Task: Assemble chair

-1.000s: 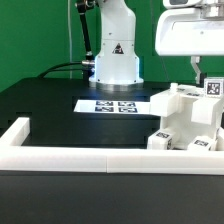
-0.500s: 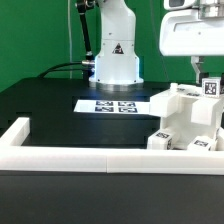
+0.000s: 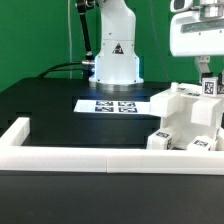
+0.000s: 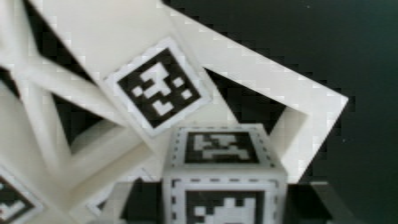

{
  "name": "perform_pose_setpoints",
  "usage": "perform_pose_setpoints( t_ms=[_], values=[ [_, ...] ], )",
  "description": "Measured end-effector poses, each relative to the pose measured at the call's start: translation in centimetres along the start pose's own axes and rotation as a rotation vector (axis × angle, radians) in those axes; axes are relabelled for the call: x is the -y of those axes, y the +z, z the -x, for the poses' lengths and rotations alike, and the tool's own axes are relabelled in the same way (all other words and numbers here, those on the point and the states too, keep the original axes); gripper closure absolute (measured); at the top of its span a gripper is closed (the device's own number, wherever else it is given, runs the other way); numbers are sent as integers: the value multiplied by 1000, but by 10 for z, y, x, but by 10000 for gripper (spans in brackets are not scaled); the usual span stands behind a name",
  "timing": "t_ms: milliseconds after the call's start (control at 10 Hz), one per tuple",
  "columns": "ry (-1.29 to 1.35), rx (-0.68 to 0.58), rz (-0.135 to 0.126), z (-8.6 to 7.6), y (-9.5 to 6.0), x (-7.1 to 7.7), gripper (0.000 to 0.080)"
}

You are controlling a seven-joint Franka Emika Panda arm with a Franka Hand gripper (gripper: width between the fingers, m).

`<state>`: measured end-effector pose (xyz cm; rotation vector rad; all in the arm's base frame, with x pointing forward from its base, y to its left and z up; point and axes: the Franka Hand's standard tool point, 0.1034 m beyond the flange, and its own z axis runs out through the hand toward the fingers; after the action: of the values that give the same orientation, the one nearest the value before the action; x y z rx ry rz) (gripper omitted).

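The gripper (image 3: 204,72) is drawn in only partway. It looks clamped on the top of a tagged square bar (image 4: 221,168), which the wrist view shows straight ahead; the contact itself is not visible. The bar stands upright at the far corner of the half-built chair (image 3: 185,115), so the grip from above is probably there to seat or twist it into its joint. The chair is at the exterior view's right. Its pieces sit pressed up against the rail (image 3: 60,157), likely so that it cannot slide while the bar is worked. A tagged panel (image 4: 164,88) lies flat beneath the bar. The marker board (image 3: 112,104) lies well apart on the table (image 3: 45,105).
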<state>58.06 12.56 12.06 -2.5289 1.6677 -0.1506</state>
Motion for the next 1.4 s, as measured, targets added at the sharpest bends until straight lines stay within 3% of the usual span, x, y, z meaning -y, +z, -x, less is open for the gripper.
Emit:
perform_pose_setpoints(
  t_ms=[100, 200, 300, 400, 500, 1000, 1400],
  values=[
    [7, 0, 0, 0, 0, 0, 515],
    [-15, 0, 0, 0, 0, 0, 460],
    [-51, 0, 0, 0, 0, 0, 323],
    [-53, 0, 0, 0, 0, 0, 323],
    [-117, -2, 1, 0, 0, 0, 182],
    [-682, -6, 1, 6, 0, 3, 150],
    [-968, -7, 4, 4, 0, 2, 150]
  ],
)
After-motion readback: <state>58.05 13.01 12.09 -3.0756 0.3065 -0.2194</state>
